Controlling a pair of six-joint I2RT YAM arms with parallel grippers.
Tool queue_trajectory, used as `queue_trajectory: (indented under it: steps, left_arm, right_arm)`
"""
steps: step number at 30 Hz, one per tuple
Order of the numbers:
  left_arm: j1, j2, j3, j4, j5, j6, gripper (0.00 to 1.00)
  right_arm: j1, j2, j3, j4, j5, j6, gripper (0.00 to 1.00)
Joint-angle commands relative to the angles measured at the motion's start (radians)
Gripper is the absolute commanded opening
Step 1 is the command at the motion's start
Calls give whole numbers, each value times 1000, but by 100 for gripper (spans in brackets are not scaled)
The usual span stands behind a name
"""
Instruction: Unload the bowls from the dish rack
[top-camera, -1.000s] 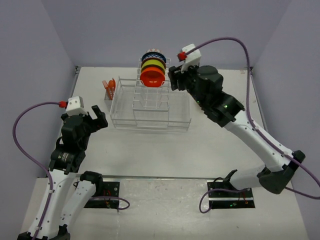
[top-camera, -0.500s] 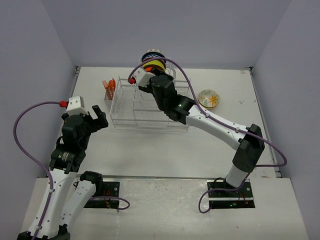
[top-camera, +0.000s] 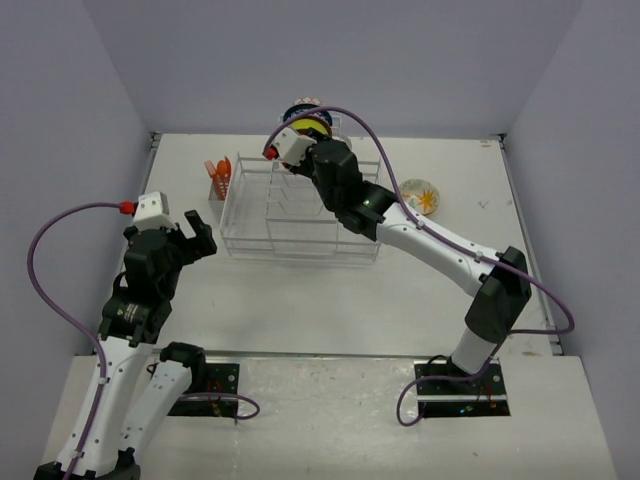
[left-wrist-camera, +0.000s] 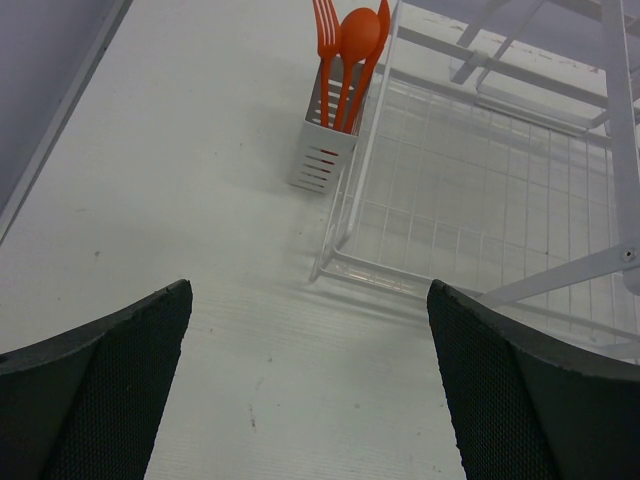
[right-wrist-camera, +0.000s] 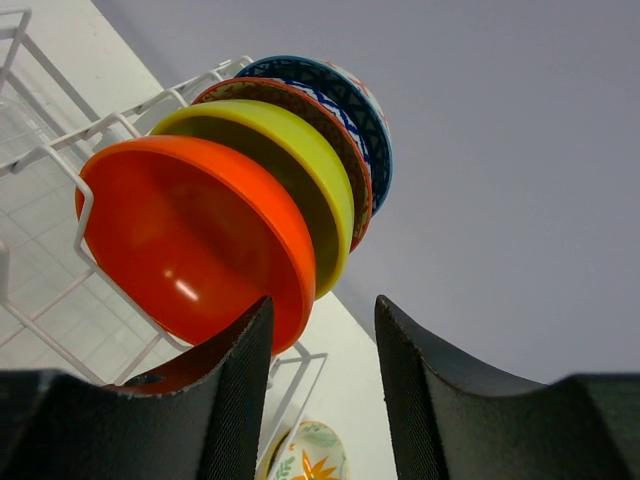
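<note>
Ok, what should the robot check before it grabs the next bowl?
1. Right gripper open: ok.
2. Plain orange-red round bowl sits frontmost in the white wire dish rack, rim facing the gripper's gap: ok.
3. Gripper touching that bowl yet: cannot tell.
4. Cream floral bowl rests on the table, apart from the rack: ok.
5. Left gripper open, holding nothing: ok.

Bowls (right-wrist-camera: 190, 250) stand edgewise in the dish rack (top-camera: 298, 240); the floral bowl (top-camera: 419, 196) rests apart, upright.
</note>
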Motion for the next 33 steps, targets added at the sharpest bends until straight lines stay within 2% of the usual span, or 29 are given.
queue_trajectory:
  steps: [1, 19, 25, 28, 33]
  left_arm:
    - [5, -2, 4, 25, 4, 10, 100]
    - [3, -2, 4, 25, 11, 12, 100]
    - [-2, -6, 4, 25, 14, 12, 100]
    - [-3, -6, 4, 25, 14, 12, 100]
    - [-5, -6, 5, 26, 14, 12, 100]
  right_arm:
    - [-7, -1, -4, 44, -28, -22, 45]
    - [-24, 45, -45, 149, -25, -36, 34]
    - [-27, 51, -83, 213, -5, -48, 22]
    - [-27, 45, -100, 248, 11, -45, 21]
    - [-27, 33, -126, 281, 17, -39, 10]
